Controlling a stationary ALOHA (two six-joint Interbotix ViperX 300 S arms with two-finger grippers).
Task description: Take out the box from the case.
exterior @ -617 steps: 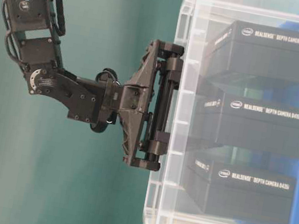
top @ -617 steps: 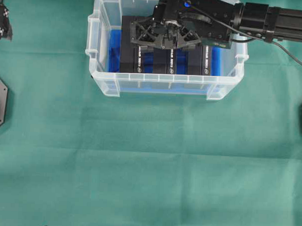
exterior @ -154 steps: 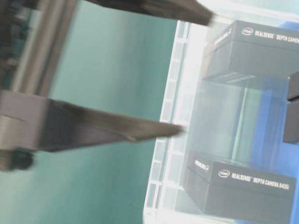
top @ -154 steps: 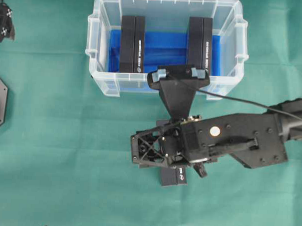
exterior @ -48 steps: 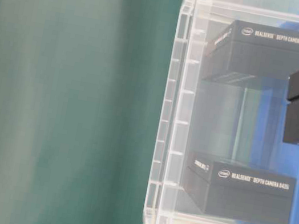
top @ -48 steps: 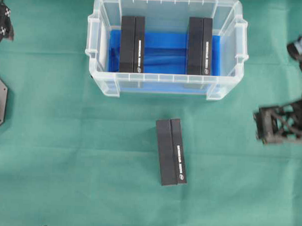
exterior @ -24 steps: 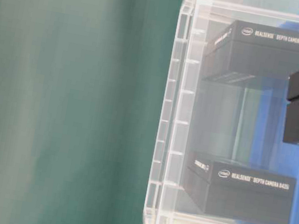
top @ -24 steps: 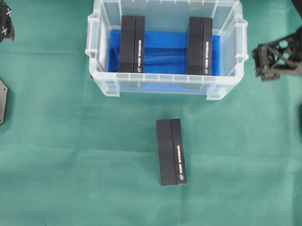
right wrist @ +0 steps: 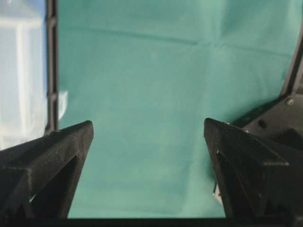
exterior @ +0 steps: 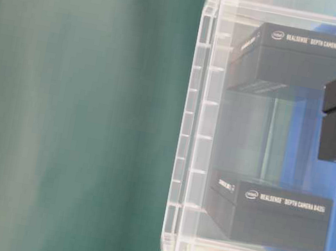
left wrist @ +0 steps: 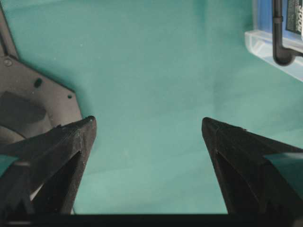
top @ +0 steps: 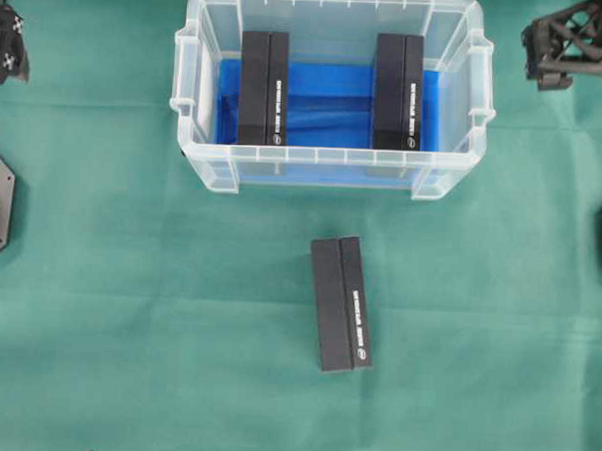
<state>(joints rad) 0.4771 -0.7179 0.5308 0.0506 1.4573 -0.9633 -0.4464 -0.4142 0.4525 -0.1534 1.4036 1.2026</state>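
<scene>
your box (top: pixel 342 304) stands on its long narrow side on the green table (top: pixel 176 330) in front of the case (top: pixel 328 172), well apart from both arms. it looks a stiff, light carton with smooth, probably slick sides, so take it across its narrow width near the middle. left gripper (left wrist: pixel 147 125) and right gripper (right wrist: pixel 147 126) both have their fingers spread wide, holding nothing. two more boxes (top: pixel 263 87) stand in the case.
</scene>
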